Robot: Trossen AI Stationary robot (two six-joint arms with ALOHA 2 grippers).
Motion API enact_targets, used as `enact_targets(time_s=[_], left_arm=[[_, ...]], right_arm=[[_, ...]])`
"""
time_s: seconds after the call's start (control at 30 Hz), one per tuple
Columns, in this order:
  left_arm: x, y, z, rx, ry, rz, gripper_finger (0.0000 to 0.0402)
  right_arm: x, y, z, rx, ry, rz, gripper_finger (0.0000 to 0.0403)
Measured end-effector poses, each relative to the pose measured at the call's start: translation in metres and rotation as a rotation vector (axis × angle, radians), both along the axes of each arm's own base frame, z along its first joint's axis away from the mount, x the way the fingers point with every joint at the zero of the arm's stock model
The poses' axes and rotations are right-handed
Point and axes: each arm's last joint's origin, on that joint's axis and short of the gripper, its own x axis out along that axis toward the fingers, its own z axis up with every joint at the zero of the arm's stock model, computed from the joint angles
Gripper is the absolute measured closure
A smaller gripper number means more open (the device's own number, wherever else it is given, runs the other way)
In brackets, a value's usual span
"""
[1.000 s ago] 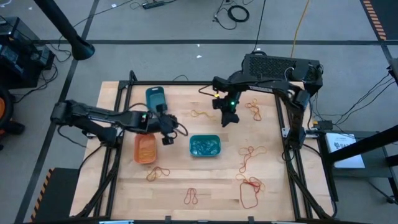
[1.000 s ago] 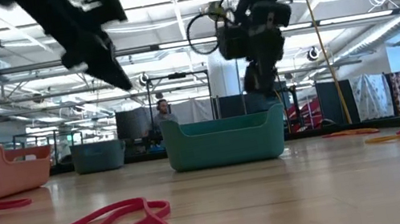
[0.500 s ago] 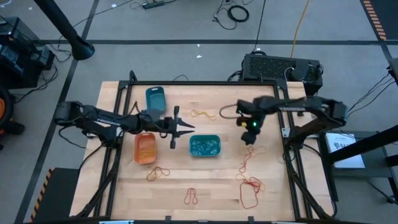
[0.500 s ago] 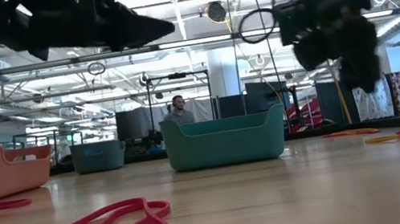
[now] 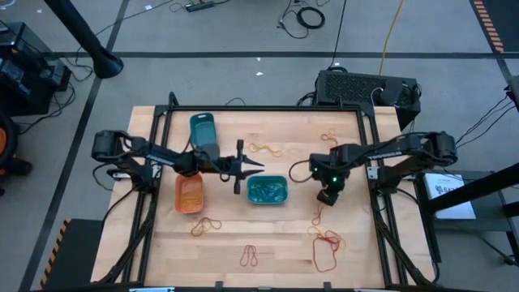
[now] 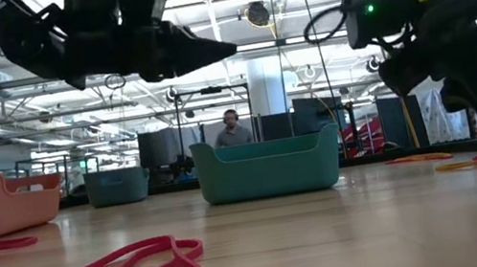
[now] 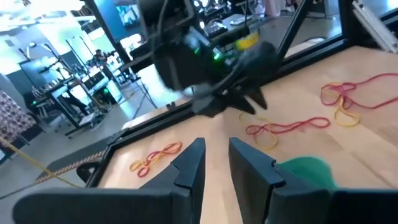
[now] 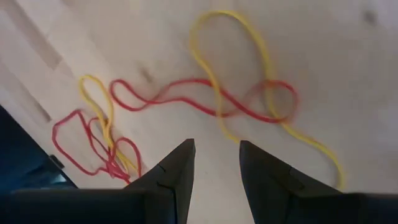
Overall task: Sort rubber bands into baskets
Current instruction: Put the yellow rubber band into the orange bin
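Three baskets stand on the wooden table: a darker blue one [image 5: 203, 130] at the far left, an orange one [image 5: 189, 193] and a teal one [image 5: 267, 190] holding blue-green bands. My left gripper [image 5: 253, 166] hangs level over the table just left of the teal basket, fingers a little apart and empty. My right gripper [image 5: 327, 197] points down over a tangle of red and yellow rubber bands [image 8: 211, 102] to the right of the teal basket. It is open, empty and clear of the bands. Other bands lie loose on the table.
Yellow bands [image 5: 263, 148] lie at the far middle and orange ones [image 5: 328, 139] at the far right. A red cluster [image 5: 328, 245] lies near right, with red bands [image 5: 250, 257] at the near edge and orange-red ones [image 5: 205, 225] near the orange basket. A person shows in the room behind [image 6: 233, 132].
My right gripper has swung from the far middle of the table toward the right and then the near edge, ending over the red and yellow tangle. My left gripper has moved toward the right edge and tipped up from pointing down to level.
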Motion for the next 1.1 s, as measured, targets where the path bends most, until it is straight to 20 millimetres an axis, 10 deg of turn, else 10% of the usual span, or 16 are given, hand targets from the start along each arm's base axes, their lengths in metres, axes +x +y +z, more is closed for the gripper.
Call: enact_targets(time_s=[1.1], left_arm=[[-0.001, 0.01, -0.002, -0.01, 0.028, 0.033, 0.0322]], right_arm=[[0.003, 0.04, -0.025, -0.201, -0.021, 0.283, 0.0282]])
